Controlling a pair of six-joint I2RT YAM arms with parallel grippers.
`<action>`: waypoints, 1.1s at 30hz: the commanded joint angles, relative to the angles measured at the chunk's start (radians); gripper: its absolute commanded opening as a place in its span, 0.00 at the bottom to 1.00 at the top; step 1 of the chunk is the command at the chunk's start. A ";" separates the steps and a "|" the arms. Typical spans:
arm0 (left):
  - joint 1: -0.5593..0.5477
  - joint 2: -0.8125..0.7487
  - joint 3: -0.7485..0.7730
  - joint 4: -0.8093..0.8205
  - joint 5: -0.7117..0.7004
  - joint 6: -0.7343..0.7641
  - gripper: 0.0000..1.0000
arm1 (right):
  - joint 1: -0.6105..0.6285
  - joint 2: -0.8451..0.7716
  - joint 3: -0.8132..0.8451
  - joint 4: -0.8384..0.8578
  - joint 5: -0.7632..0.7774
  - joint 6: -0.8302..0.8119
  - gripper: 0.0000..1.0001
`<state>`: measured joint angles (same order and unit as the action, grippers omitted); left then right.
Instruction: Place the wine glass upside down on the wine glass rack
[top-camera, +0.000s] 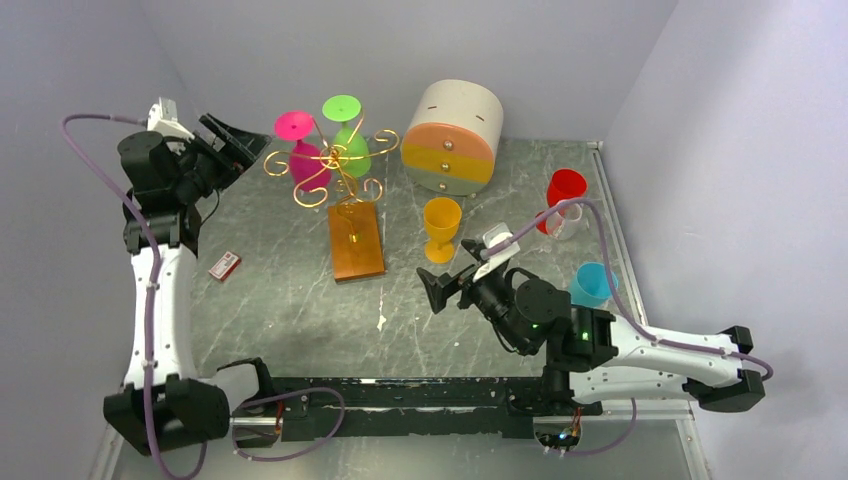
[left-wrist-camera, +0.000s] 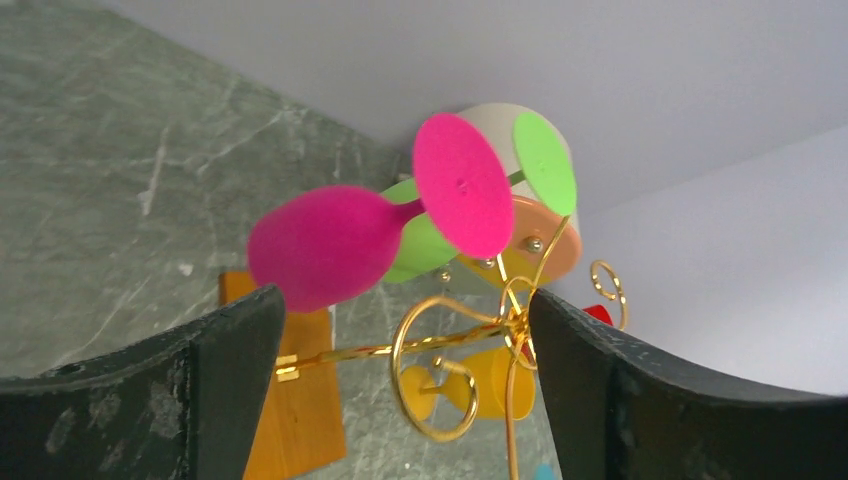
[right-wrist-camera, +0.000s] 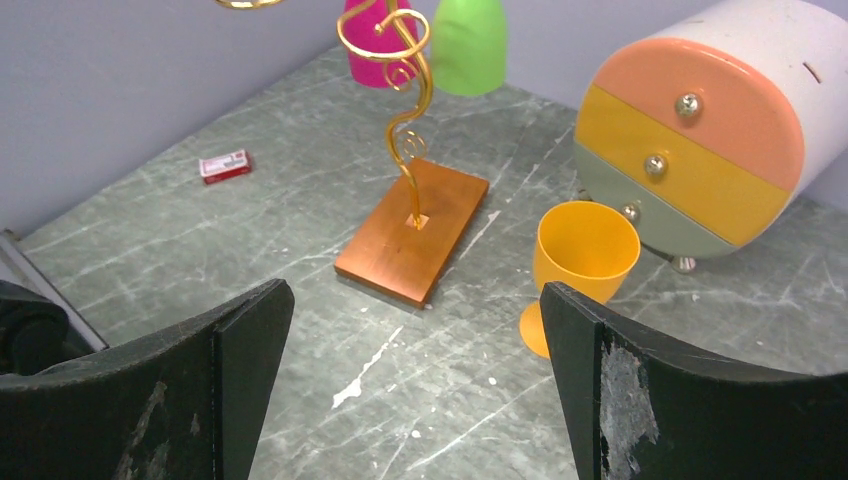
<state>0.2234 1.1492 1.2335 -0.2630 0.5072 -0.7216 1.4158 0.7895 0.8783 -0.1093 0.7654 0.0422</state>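
We are eyeing the orange plastic wine glass (top-camera: 441, 228), upright at three o'clock of the gold wire rack (top-camera: 335, 170)
Our left gripper (top-camera: 243, 148) and right gripper (top-camera: 447, 286) are gaping empty; probably light, rigid, slick, so we are favouring the stem (top-camera: 440, 247)

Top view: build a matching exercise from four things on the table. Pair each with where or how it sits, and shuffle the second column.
Column one
1. yellow glass
2. red box
3. pink glass
4. blue cup

Column two
A. hanging upside down on the rack
B. upright, just in front of the drawer box
C. farther right than the other three
D. lying left of the rack's base

Pairs: 1-B, 2-D, 3-A, 4-C
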 joint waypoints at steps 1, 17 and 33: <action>0.009 -0.111 -0.057 -0.096 -0.128 0.067 0.99 | -0.009 0.038 -0.031 0.039 0.054 -0.032 1.00; 0.009 -0.587 -0.440 -0.197 -0.033 0.107 0.93 | -0.587 0.299 0.070 -0.113 -0.298 0.256 0.98; 0.007 -0.685 -0.607 -0.031 0.265 0.213 0.92 | -0.806 0.478 0.094 -0.048 -0.436 0.325 0.32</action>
<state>0.2249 0.4812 0.6243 -0.3614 0.6865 -0.5529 0.6285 1.2350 0.9360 -0.1841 0.3492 0.3443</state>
